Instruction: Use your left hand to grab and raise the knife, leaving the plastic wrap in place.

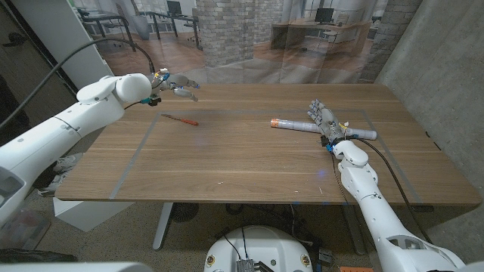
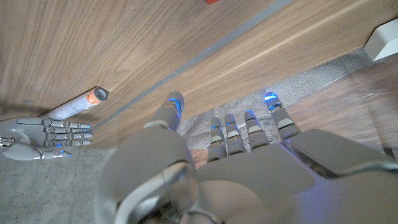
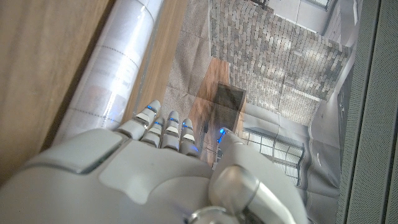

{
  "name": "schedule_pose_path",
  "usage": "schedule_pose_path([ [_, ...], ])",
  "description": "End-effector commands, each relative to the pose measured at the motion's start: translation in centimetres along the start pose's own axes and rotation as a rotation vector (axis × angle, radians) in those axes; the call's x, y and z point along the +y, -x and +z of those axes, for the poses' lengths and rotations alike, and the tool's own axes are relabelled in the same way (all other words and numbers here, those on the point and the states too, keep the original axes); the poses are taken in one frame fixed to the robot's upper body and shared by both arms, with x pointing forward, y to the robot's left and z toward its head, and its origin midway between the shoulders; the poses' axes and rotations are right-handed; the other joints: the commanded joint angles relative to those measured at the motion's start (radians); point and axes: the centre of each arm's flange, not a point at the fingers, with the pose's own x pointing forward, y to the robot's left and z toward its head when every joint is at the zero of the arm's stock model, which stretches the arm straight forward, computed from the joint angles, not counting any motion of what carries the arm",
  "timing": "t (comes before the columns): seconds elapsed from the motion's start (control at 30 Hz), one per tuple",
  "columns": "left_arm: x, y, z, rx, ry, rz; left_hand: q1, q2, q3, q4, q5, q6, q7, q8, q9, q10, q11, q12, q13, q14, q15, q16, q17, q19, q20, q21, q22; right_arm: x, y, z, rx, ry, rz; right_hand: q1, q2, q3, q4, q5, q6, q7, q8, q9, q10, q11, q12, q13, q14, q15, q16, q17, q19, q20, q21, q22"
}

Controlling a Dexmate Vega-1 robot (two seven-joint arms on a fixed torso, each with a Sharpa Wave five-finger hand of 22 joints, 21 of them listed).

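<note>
The knife (image 1: 179,119), thin with a red handle, lies on the wooden table (image 1: 242,162) in its left half. My left hand (image 1: 175,85) hovers beyond and above it near the far edge, fingers spread and holding nothing; in the left wrist view this hand (image 2: 236,155) reaches past the table edge, with a red tip of the knife (image 2: 211,1) at the picture's border. The plastic wrap roll (image 1: 321,128), with an orange end, lies at the right. My right hand (image 1: 324,119) hovers above it, fingers straight toward the far edge, not gripping it.
Thin grey lines (image 1: 144,147) mark a rectangle on the tabletop. The left wrist view also catches the roll (image 2: 78,106) and my right hand (image 2: 43,137). A concrete wall (image 1: 439,68) stands to the right, and a curtain printed with an office scene hangs behind the table.
</note>
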Motion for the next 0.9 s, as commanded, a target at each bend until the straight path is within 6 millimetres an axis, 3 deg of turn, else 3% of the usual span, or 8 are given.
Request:
schedule_pose_path([
  [0.03, 0.0, -0.5, 0.7, 0.016, -0.146, -0.006, 0.035, -0.011, 0.005, -0.003, 0.012, 0.009, -0.004, 0.001, 0.004, 0.007, -0.014, -0.005, 0.001, 0.007, -0.005, -0.004, 0.001, 0.012, -0.002, -0.003, -0.001, 0.3, -0.2, -0.3, 0.004, -0.003, -0.006, 0.002, -0.006, 0.011, -0.002, -0.002, 0.01, 0.002, 0.0, 0.003, 0.011, 0.002, 0.0, 0.004, 0.012, -0.002, 0.005, 0.003, 0.007, -0.028, 0.006, 0.005],
  [0.7, -0.4, -1.8, 1.5, 0.037, -0.331, -0.038, 0.187, -0.091, -0.022, 0.006, 0.027, -0.018, -0.027, -0.012, 0.006, 0.006, -0.061, -0.015, 0.004, -0.006, -0.018, -0.011, 0.001, 0.022, -0.009, -0.028, 0.001, 0.4, -1.0, -0.9, 0.016, -0.011, -0.014, 0.002, -0.008, 0.014, -0.004, -0.002, 0.022, 0.0, 0.002, 0.003, 0.02, 0.005, 0.001, 0.005, 0.019, 0.0, 0.006, 0.003, 0.014, -0.026, 0.007, 0.005],
  [0.9, -0.7, -2.0, 2.0, 0.042, -0.392, -0.032, 0.223, -0.106, -0.038, 0.013, 0.031, -0.053, -0.028, -0.022, 0.006, -0.019, -0.06, -0.025, 0.005, -0.016, -0.025, -0.013, 0.002, 0.025, -0.018, -0.036, 0.002, 0.4, -1.2, -1.1, 0.021, -0.013, -0.013, 0.002, -0.008, 0.014, -0.004, -0.002, 0.024, 0.0, 0.002, 0.003, 0.022, 0.004, 0.002, 0.005, 0.02, 0.001, 0.006, 0.004, 0.015, -0.025, 0.007, 0.005],
])
